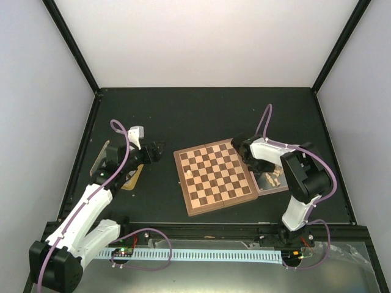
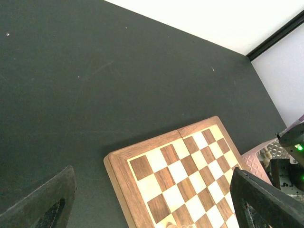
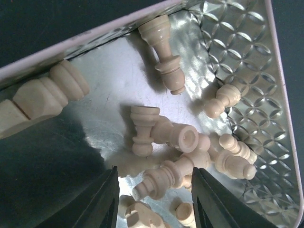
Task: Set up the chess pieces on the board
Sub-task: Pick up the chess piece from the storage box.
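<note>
Two arms share the dark bench (image 1: 201,116), and the chequered board (image 1: 215,177) lies flat between them, a little askew, with nearly every square bare. One small pale thing (image 1: 189,174) sits on a square near its left edge, too small for me to name. Most of the pale chess pieces (image 3: 164,175) are off the board, heaped on their sides in a shallow pink-rimmed tray (image 3: 95,40) that sits just beside the board's right edge. The right jaws hang over that heap, pointing down and about half apart. Their dark fingers (image 3: 107,199) stand either side of a piece that lies flat, without visibly pinching it. The left jaws hover above the bench just beside the board's far left corner, spread wide and holding nothing. Under the left arm (image 1: 91,207), well apart from the board, lies a yellow-rimmed tray (image 1: 99,160); from where I stand I cannot tell what it holds.
</note>
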